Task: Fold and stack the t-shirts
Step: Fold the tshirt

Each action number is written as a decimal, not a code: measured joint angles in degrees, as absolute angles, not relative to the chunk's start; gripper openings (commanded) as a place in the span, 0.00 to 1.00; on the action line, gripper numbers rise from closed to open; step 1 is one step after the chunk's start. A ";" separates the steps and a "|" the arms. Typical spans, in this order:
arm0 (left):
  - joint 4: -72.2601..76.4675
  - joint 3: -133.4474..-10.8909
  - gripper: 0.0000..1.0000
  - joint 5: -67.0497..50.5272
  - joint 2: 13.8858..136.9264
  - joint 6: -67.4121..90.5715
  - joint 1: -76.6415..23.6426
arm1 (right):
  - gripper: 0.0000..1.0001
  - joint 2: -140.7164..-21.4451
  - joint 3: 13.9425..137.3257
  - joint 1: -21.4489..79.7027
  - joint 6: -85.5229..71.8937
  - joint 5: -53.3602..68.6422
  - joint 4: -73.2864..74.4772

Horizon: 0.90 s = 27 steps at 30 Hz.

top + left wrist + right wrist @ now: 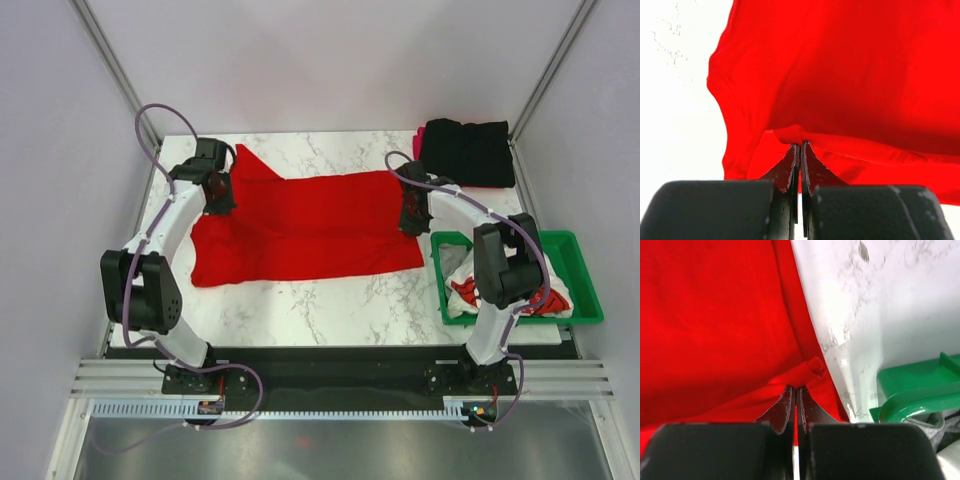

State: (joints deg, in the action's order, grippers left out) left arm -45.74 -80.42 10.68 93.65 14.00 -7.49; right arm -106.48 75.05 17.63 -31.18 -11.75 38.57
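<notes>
Mid-fold on red tee (310,225), spread across middle of tabletop (330,305). Left hand (800,149) clenched on pinch of cloth at tee's left end. Right hand (796,390) same deal at right end, near crate (590,300). Next move, I reckon: open both hands, let go of both ends. Black tee (465,150) sits folded at far right corner, looks like stack spot.

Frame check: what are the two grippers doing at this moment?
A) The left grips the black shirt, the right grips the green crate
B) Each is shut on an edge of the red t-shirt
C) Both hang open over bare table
B: in each wrist view, the left gripper and the right gripper are closed, each pinching a fold of the red t-shirt spread on the table.
</notes>
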 measured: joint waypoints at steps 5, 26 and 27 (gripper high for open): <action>-45.95 -81.08 0.02 10.85 96.62 14.00 -6.79 | 0.06 -107.87 78.85 17.15 -30.35 -11.18 38.52; -37.17 -54.78 0.87 -3.53 66.22 25.50 6.98 | 0.82 -86.67 61.67 15.97 -34.09 -6.63 34.81; -35.75 -50.04 0.87 -4.73 64.38 26.92 8.82 | 0.81 -86.52 59.27 16.69 -34.74 -5.58 33.71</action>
State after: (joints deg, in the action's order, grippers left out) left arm -35.75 -50.04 -4.73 64.38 26.92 8.82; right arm -86.52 59.27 16.69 -34.74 -5.58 33.71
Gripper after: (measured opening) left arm 0.880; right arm 0.830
